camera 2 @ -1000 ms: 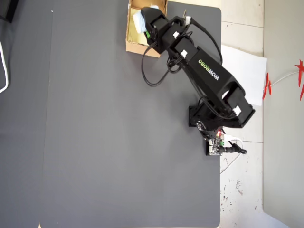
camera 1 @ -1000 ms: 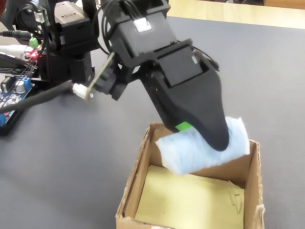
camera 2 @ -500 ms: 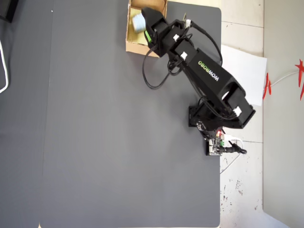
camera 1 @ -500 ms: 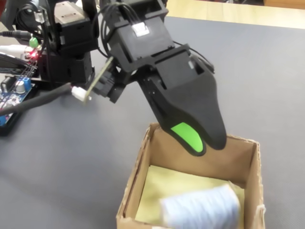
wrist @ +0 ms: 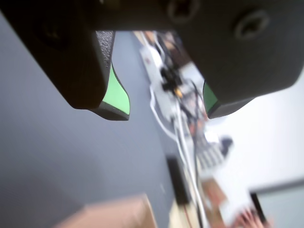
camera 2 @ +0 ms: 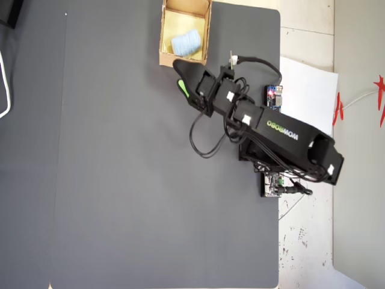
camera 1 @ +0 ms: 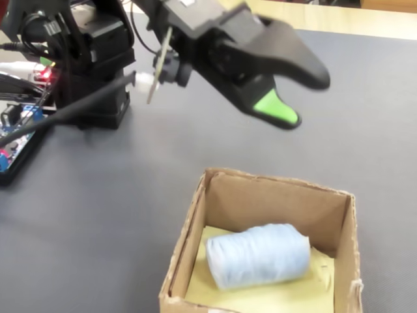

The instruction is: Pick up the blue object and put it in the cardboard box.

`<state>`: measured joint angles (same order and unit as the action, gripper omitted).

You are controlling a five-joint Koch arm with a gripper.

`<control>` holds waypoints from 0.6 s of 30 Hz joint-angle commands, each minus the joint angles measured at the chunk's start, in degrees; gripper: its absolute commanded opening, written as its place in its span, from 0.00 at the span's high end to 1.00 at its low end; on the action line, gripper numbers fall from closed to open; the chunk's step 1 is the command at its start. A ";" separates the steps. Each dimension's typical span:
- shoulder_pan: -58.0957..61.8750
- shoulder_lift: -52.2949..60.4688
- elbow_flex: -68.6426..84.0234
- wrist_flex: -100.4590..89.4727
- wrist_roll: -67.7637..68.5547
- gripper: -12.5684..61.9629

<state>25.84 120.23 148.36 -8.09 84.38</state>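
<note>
The blue object (camera 1: 258, 255), judged soft, light and best pinched across its rolled middle, is seen lying inside the cardboard box (camera 1: 195, 222) at lower right of the fixed view. Above it, the gripper (camera 1: 300, 98) is held open and empty.

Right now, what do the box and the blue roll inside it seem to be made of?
The box looks like brown corrugated cardboard with a matte finish: raw, slightly frayed edges and a paler yellowish bottom. The blue roll seems soft, perhaps cloth or sponge: its pale surface shows fine ribbed texture and no shine. I cannot tell which.
</note>
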 commanded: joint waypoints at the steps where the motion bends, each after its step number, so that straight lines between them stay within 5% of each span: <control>1: -3.08 4.31 0.62 -7.65 4.22 0.42; 18: -16.35 15.47 25.58 -8.35 7.65 0.38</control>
<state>10.37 130.61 174.73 -11.16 90.44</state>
